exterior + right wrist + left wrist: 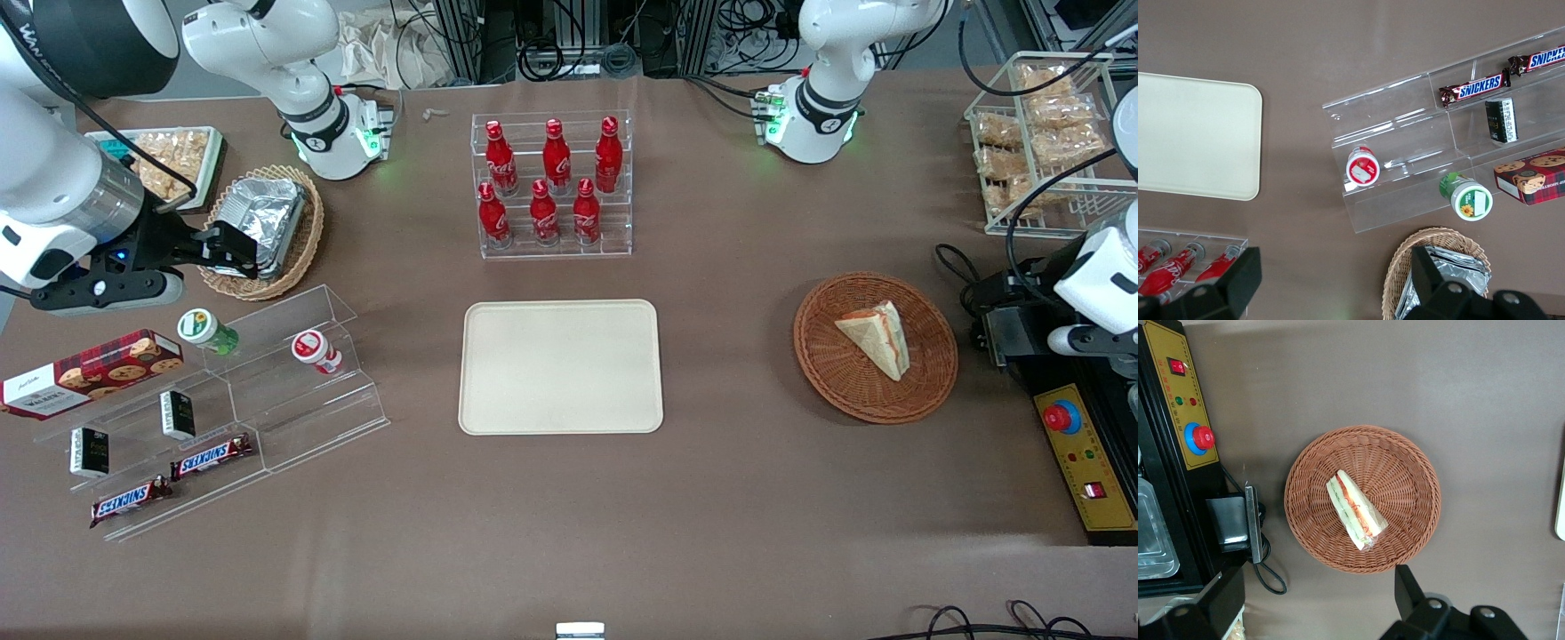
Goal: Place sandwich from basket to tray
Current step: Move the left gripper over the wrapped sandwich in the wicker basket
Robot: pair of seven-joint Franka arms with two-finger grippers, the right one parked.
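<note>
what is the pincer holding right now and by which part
Nothing. The pincer hangs open above the table beside the basket, and the sandwich lies untouched in it.

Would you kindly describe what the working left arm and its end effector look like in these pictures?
The left arm is glossy white with rounded joint covers, and black cables trail near it. Its round white base carries a black ring with a small mark and glows green at the sides. The end effector is matte black, with two blocky fingers fixed by silver screws, hanging open above the basket holding the sandwich.
</note>
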